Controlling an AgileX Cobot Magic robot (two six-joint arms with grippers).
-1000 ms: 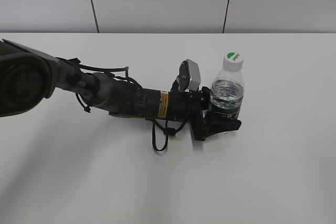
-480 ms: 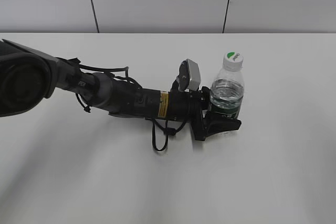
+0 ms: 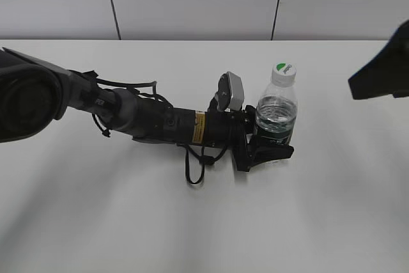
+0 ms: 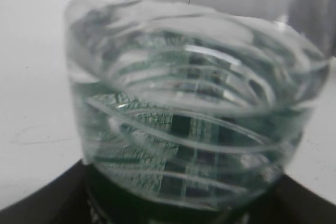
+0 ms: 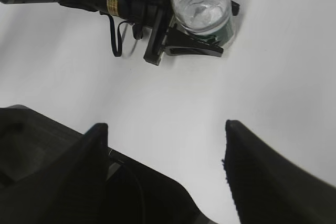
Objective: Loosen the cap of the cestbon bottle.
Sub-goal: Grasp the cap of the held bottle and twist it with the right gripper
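- The left gripper is closed around the cestbon bottle, low on its label.
- The thin bottle probably dents; grasp the stiff cap.
- The right gripper is spread wide.

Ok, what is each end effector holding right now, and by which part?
The left end effector grips the cestbon bottle around its lower body, at the green label. The right end effector is open and holds nothing.

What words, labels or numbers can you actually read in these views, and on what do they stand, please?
None reads clearly.
Cap: green mark, lettering too small.
Cestbon bottle label band: blurred, partly hidden by the left gripper.
Left arm's yellow sticker: too small.
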